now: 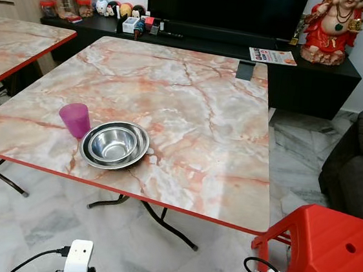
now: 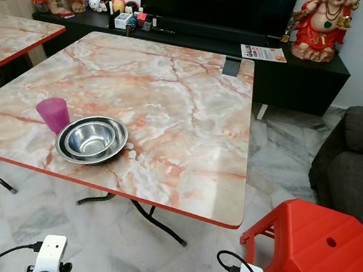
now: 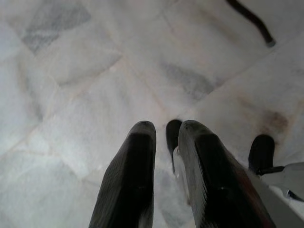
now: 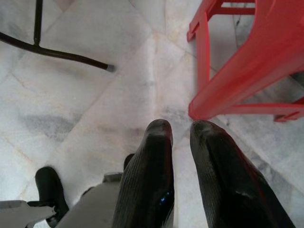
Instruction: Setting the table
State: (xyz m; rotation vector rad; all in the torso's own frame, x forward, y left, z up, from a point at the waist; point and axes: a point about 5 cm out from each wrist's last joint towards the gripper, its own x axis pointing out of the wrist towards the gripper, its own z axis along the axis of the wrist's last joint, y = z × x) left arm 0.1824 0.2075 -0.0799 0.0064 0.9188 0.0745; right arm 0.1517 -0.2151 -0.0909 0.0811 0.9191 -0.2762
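Observation:
A translucent purple cup (image 1: 75, 119) stands upright near the front left of the marble-patterned folding table (image 1: 199, 92). Right beside it sit stacked steel bowls (image 1: 114, 144), a smaller one nested in a wider one, close to the table's front edge. Both arms hang low in front of the table, below its edge. In the wrist views my left gripper (image 3: 167, 130) and right gripper (image 4: 181, 128) point down at the marble floor, fingers drawn together with nothing between them.
A red plastic stool (image 1: 331, 252) stands at the table's front right corner, close to my right arm. A dark sofa (image 1: 360, 168) is further right. A second marble table (image 1: 9, 43) is at the left. A black TV console (image 1: 305, 71) with jars and a statue runs behind.

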